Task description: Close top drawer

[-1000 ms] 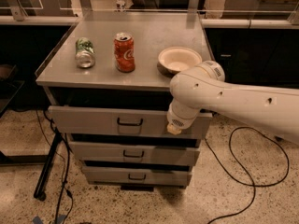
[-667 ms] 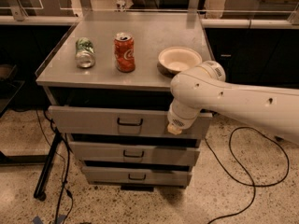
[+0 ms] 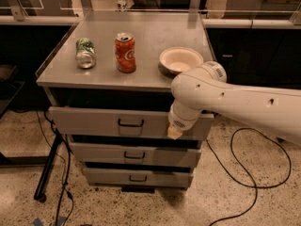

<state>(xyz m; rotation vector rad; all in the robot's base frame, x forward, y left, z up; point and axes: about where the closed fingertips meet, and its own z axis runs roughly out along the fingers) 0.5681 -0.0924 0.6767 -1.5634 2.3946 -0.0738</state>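
Observation:
The top drawer (image 3: pixel 94 121) is a wide grey metal drawer with a small dark loop handle (image 3: pixel 130 123) at its centre. It stands pulled out a little, with a dark gap above its front panel. My gripper (image 3: pixel 174 132) reaches in from the right on a white arm and sits against the right part of the drawer front.
On the grey cabinet top (image 3: pixel 155 32) lie a green can on its side (image 3: pixel 85 52), an upright red can (image 3: pixel 125 52) and a white bowl (image 3: pixel 180 60). Two more grey drawers (image 3: pixel 134 155) sit below. Black cables (image 3: pixel 244 173) run on the speckled floor.

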